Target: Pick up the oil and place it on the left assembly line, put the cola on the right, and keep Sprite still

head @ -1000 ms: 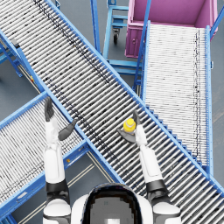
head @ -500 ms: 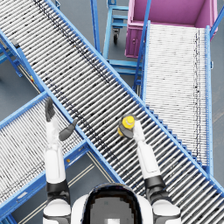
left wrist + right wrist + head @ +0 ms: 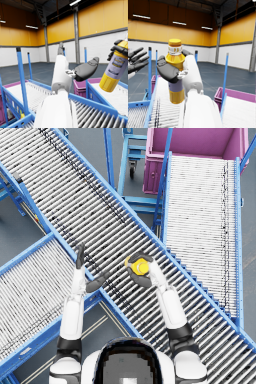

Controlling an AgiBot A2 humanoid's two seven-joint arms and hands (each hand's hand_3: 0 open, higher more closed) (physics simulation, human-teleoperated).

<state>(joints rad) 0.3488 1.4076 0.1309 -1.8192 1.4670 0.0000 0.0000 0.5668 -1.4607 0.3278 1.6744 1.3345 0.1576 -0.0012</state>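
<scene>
The left assembly line (image 3: pixel 30 288), the lower roller bed at the robot's left, bears nothing of the task yet. Above its inner rail the left hand (image 3: pixel 86 276) is held released, fingers spread and nothing in it. Compared with a second ago it has been brought inward, toward the middle.

Just to its right, over the central roller conveyor (image 3: pixel 100 213), the oil bottle (image 3: pixel 139 266) is grasped around its body by the right hand (image 3: pixel 169 71). In the wrist views it is seen lifted clear of the rollers, near upright with its yellow cap on top. Within the last second it has been carried a little leftward, so the two hands are now near each other but not touching.

From this it is judged that the pick is done and the transfer leftward is under way. A handover to the left hand may be in preparation, though that cannot be confirmed.

Further right, the right roller line (image 3: pixel 200 218) and the pink bin (image 3: pixel 200 140) are seen. No cola or Sprite is in view.
</scene>
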